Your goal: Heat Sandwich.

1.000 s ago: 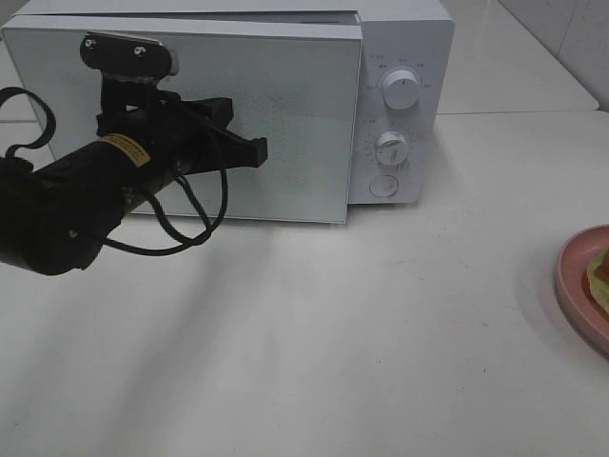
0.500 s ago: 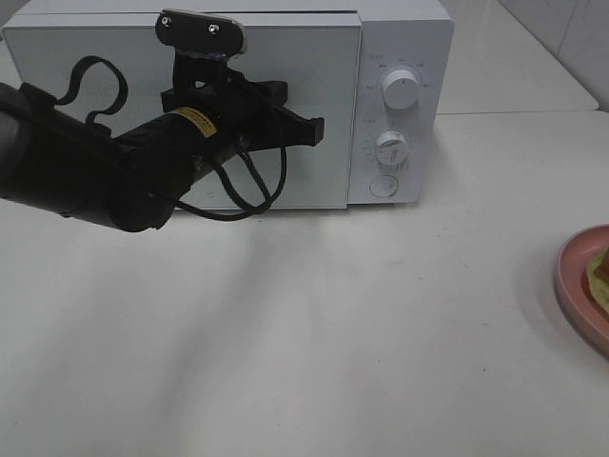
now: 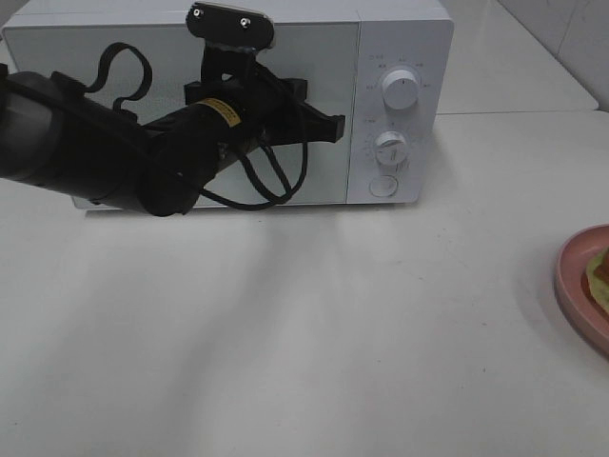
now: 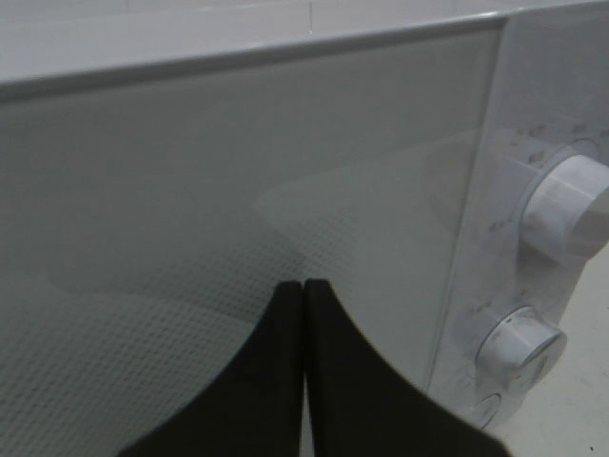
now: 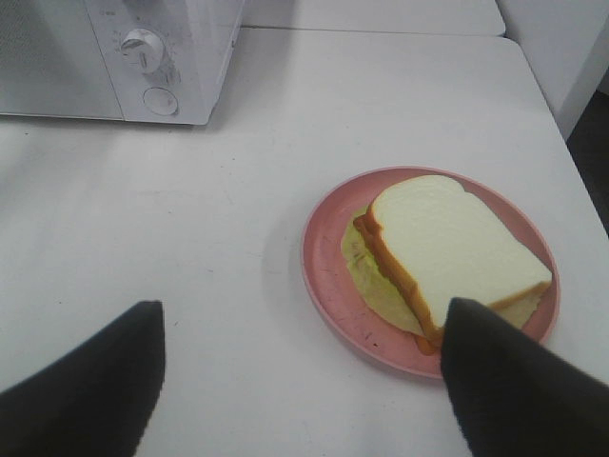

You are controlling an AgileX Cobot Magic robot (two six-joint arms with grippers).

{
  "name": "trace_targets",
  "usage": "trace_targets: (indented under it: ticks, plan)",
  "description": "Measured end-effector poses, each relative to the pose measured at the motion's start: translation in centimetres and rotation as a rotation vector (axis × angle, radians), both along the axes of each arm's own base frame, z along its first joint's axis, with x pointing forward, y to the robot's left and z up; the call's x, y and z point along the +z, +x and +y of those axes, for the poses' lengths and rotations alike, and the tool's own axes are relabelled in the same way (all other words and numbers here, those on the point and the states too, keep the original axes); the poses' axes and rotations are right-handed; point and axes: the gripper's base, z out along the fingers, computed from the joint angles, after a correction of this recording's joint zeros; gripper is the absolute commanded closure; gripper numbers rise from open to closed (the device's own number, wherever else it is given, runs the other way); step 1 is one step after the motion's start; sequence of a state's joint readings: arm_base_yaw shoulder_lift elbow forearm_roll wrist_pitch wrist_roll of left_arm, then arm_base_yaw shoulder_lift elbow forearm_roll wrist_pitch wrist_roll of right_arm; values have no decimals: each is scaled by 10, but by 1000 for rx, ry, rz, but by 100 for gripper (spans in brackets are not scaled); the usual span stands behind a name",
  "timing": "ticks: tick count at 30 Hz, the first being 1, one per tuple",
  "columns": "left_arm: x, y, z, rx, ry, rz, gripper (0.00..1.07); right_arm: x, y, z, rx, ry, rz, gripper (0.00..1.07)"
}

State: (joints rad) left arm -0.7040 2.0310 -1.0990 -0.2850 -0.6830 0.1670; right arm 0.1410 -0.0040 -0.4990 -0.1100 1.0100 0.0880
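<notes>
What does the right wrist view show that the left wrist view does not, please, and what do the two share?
Only the right wrist view shows the sandwich on its pink plate, the bare table and the open right claw, holding nothing. Only the left wrist view shows the shut left claw close against the microwave door. Both show the microwave with its white knobs.

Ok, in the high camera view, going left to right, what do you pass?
Left arm's end effector in front of the microwave door → microwave's two dials and round button → bare white table → pink plate with the sandwich at the right edge.
</notes>
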Motion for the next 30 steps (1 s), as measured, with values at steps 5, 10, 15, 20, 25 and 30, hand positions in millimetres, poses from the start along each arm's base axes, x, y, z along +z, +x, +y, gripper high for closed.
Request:
trace_targets:
  ticks: [5,10,15,20,25,30]
  plan:
    - [2,-18,20,49,-10,52,107,0,0,0,0,0,0,32]
    - [10,-47,34,28,7,76,107,0,0,0,0,0,0,32]
    - [14,-67,46,-4,55,192,107,0,0,0,0,0,0,32]
    - [13,-78,48,-49,117,333,101,0,0,0,0,0,0,32]
    - [10,-91,51,-95,188,483,49,0,0,0,0,0,0,32]
    - [5,-97,61,-97,229,637,6,0,0,0,0,0,0,32]
